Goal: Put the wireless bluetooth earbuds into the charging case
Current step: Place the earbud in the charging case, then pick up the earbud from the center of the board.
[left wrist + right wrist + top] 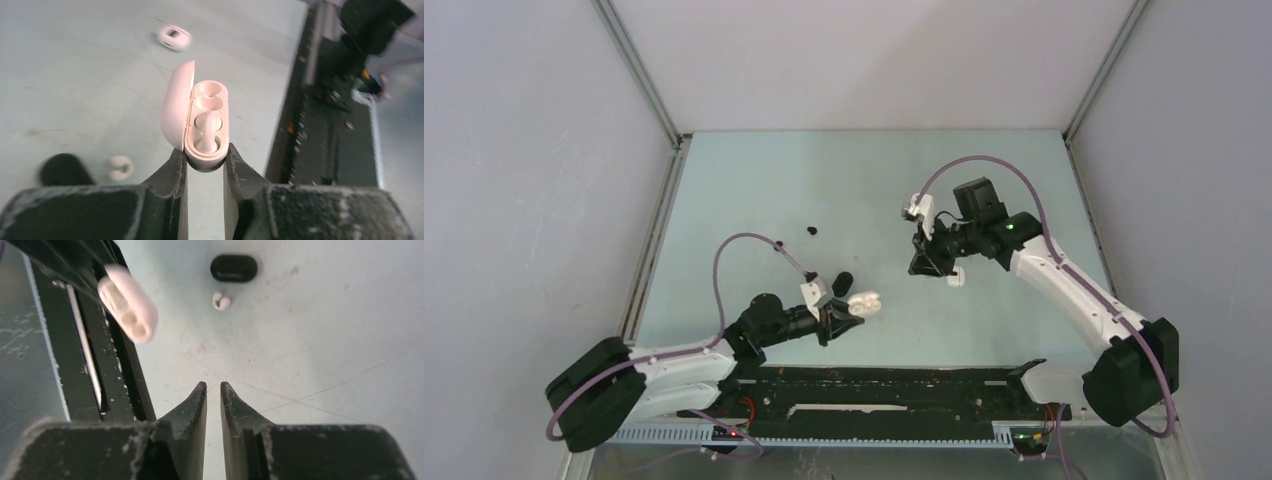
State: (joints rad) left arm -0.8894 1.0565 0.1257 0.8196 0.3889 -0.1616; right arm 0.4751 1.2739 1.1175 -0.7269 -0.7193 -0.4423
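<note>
— Left claw [849,312], from above?
— Mine pinches the white case [865,303]; my right claw [929,262] hovers well apart, a small white case [955,278] just beside it.
— Left wrist?
— Case clamped between my fingers [176,172], lid open; a second bud [120,168] lies near the black case [64,171] on the table [75,75].
— Right wrist?
— Jaws a slit apart, gripping nothing; second bud and black case lie far ahead, white case off left.

The pale green bench [764,180] carries a black oval case [844,280] near its middle, with a white earbud [120,168] just beside it (apart, not touching). A tiny black earbud [811,230] lies closer to the far edge. A small white case [957,278] lies right of the middle.
</note>
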